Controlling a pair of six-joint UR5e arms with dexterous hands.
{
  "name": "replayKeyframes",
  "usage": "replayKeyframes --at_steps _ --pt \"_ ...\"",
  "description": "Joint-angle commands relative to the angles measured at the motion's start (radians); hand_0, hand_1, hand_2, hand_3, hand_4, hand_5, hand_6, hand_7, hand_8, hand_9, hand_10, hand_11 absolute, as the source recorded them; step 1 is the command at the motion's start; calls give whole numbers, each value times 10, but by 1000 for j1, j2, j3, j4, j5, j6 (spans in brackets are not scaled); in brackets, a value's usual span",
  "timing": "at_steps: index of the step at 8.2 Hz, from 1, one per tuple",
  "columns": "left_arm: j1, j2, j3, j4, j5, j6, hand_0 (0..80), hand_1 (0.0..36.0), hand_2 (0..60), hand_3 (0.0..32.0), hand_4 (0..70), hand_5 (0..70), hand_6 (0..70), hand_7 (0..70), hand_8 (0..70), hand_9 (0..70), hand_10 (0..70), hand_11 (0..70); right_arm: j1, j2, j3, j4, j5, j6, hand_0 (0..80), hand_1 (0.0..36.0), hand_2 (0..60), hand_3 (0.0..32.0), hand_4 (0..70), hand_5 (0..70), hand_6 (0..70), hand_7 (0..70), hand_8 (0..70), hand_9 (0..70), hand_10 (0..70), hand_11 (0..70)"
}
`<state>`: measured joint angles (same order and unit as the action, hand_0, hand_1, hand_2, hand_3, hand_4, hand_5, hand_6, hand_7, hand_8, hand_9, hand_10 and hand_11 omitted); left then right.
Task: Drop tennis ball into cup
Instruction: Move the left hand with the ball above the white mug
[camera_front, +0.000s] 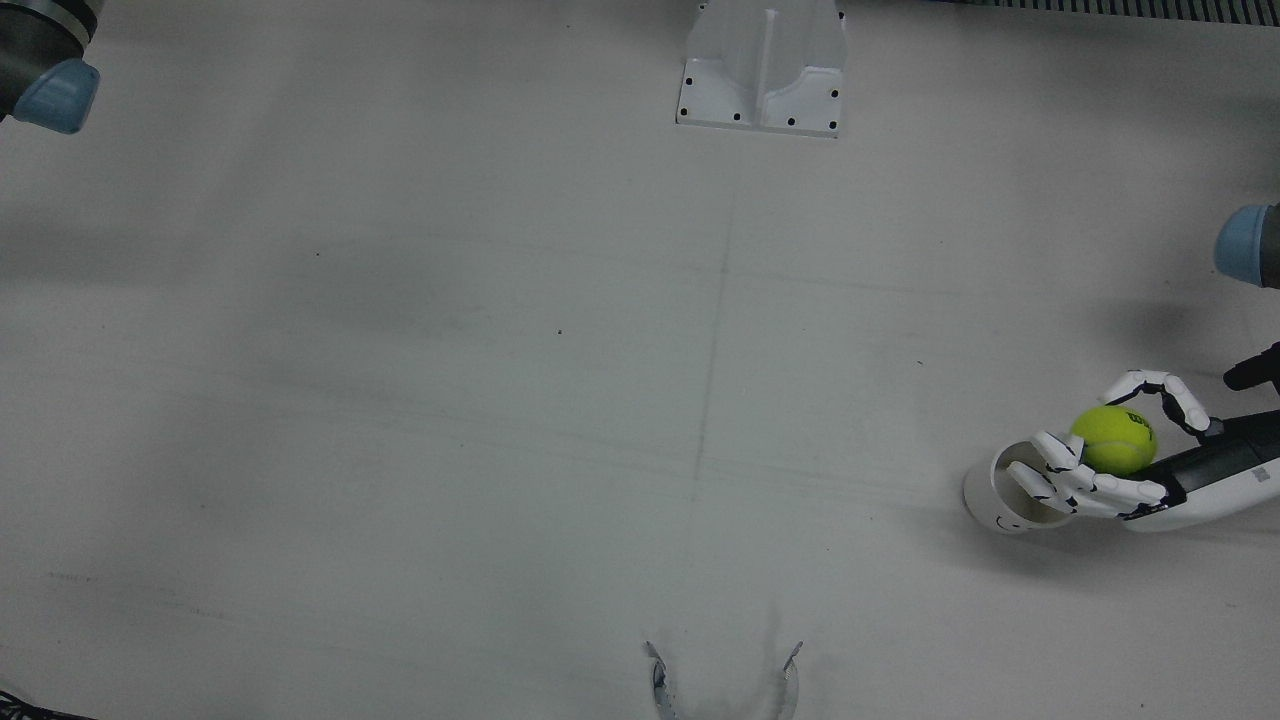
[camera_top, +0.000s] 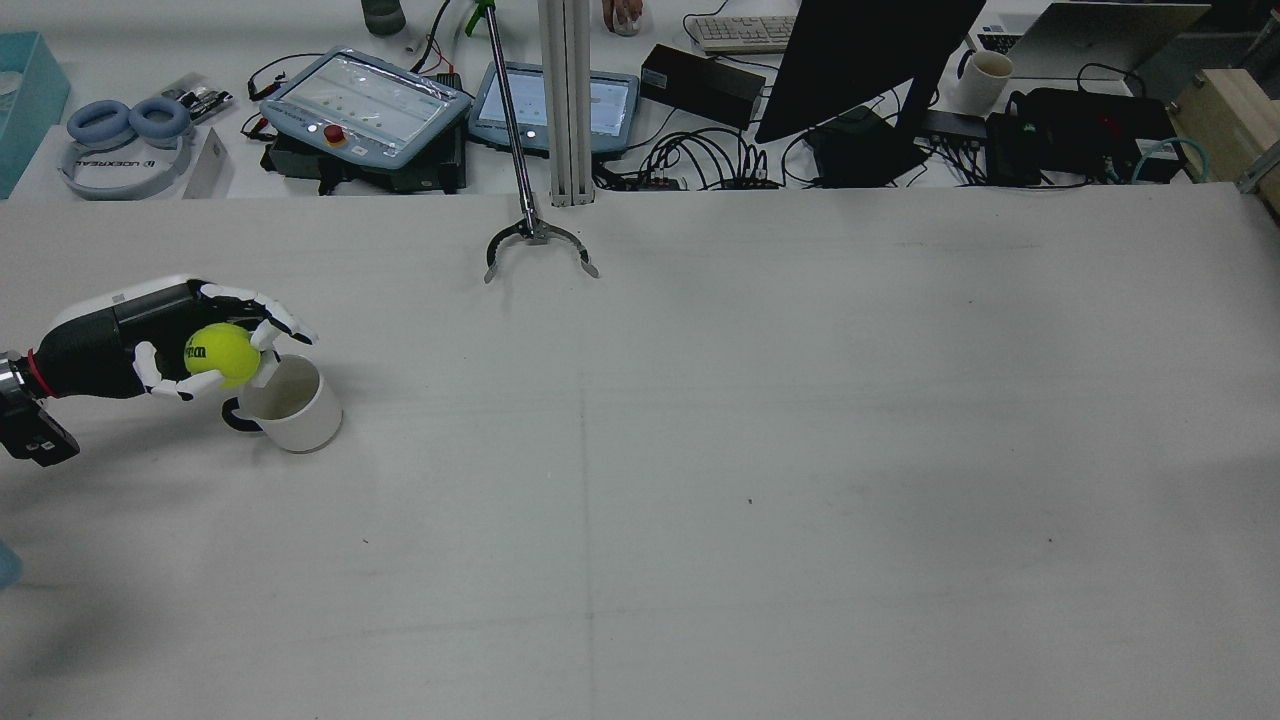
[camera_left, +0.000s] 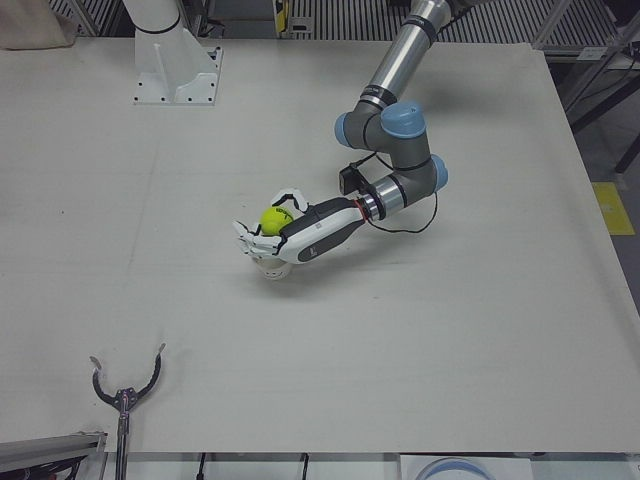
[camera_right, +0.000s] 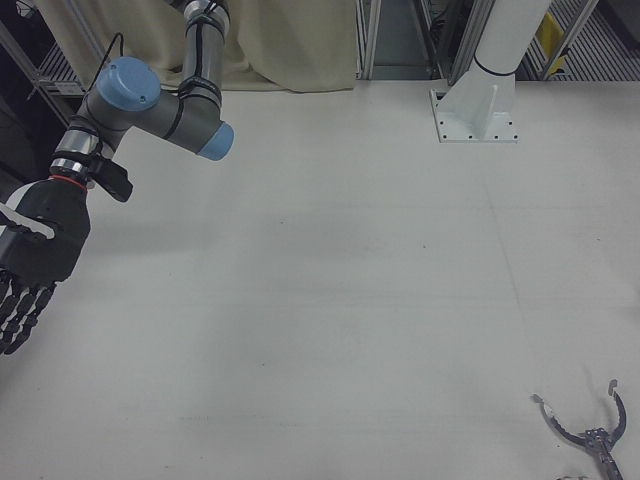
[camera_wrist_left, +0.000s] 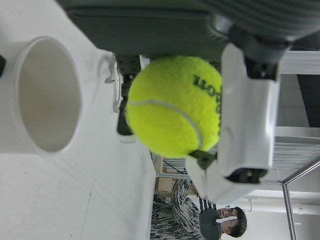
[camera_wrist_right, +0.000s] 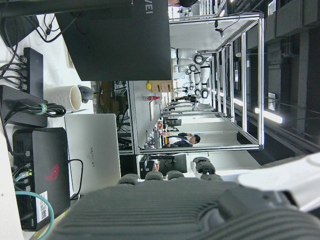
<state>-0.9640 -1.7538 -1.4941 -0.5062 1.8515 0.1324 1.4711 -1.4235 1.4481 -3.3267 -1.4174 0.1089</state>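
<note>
White desk fills nearly all of the rear view, bare but for a claw-shaped tool at top centre and the cup, ball and left hand at the left. Left arm comes in from the top of the left-front view and bends down to mid-frame. Left hand, at the left edge of the rear view, has its fingers wrapped round the tennis ball, thumb on one side & the other fingers on the other. Right hand hangs at the left edge of the right-front view, far from the work, fingers loosely apart & pointing down, holding nothing.

Step, by my reading: carry is nearly done, release not yet. In the front view, lower right, the ball sits just beside the cup, fingertips over the rim but the ball itself short of the opening. Left hand view agrees: ball centre frame, cup mouth off to the upper left, gap between.

Next move likely calls for a small shift of the hand toward the cup so the ball is centred above the mouth, then spreading the fingers. Opening is not much wider than the ball, so centring matters.

Cup stands upright, long axis vertical, mouth up, handle toward the left edge of the rear view. Ball is round, no long axis; printed logo faces the palm side.
</note>
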Motion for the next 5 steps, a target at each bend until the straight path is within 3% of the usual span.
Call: replayKeyframes --at_steps 1,2,3,4,5 --pt "4 -53 2 52 0 1 777 360 600 0 386 265 641 641 287 277 364 551 0 0 0 0 0 0 0 0 0 0 0 0 0 0 0 0 0 0" --pt "7 -58 3 57 0 1 781 360 600 0 385 235 473 670 255 284 365 552 0 0 0 1 0 0 0 0 0 0 0 0 0 0 0 0 0 0" --pt "16 -56 3 57 0 3 791 360 600 0 384 197 262 700 212 292 368 556 0 0 0 0 0 0 0 0 0 0 0 0 0 0 0 0 0 0" --pt "27 -59 5 60 0 3 793 360 600 0 384 236 475 676 252 287 368 556 0 0 0 0 0 0 0 0 0 0 0 0 0 0 0 0 0 0" --pt "28 -59 6 57 0 3 800 360 600 0 363 215 373 699 207 287 340 523 0 0 0 0 0 0 0 0 0 0 0 0 0 0 0 0 0 0"
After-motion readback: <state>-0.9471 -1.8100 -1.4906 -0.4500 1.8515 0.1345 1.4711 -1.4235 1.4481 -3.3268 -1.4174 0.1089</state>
